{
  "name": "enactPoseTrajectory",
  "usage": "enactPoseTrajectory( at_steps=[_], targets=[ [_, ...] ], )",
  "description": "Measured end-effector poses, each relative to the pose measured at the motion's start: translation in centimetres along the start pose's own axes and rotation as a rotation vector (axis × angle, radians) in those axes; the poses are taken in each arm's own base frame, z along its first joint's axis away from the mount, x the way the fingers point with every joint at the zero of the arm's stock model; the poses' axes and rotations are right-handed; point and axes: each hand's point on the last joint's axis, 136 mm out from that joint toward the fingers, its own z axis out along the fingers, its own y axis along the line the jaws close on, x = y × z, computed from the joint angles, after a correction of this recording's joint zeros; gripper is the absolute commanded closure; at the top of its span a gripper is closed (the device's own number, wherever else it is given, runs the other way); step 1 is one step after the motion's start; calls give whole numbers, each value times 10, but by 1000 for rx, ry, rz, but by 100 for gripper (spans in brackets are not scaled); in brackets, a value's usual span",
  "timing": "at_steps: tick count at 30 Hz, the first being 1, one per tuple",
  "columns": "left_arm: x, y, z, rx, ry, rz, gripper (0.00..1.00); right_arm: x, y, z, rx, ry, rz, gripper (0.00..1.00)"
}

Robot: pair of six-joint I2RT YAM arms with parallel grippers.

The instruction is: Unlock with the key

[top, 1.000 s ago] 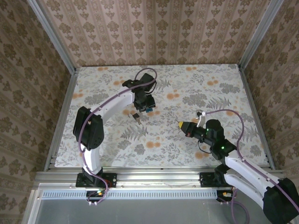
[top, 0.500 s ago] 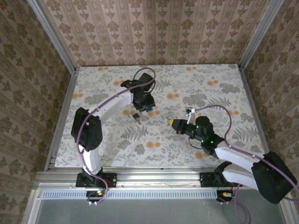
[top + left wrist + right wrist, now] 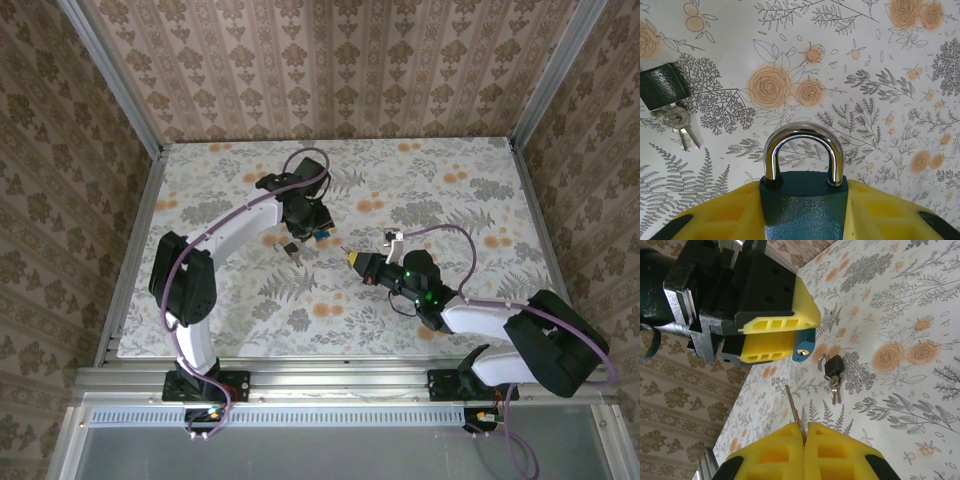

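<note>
Key [image 3: 794, 407] half-hidden within right hand [image 3: 805, 429]

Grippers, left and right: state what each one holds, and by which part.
Left gripper: the blue padlock, clamped by its body, shackle sticking out past the fingers. Right gripper: a key, pinched at its near end, blade sticking out ahead.

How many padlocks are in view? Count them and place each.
2. The blue padlock is clamped in the left gripper. The dark padlock lies on the table near it, with keys attached. None appears hidden.
</note>
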Motion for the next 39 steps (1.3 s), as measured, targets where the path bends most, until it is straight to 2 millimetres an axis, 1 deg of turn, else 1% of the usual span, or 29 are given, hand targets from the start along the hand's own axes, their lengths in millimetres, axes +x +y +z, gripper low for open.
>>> enactPoseTrajectory(
  at_steps=[7,10,18,25,39],
  targets=[
    [8,4,9,16,30,-82,58,11,-4,12,25,-21,14,100],
    [13,6,13,22,52,-123,58,13,-5,15,37,-44,19,100],
    [16,-3,14,64,76,-174,58,14,-18,21,79,-89,65,100],
    [18,-4,16,75,91,-188,58,25,-23,26,82,-77,92,100],
    [20,-6,18,87,101,-198,58,21,-17,31,58,-92,113,100]
  ],
)
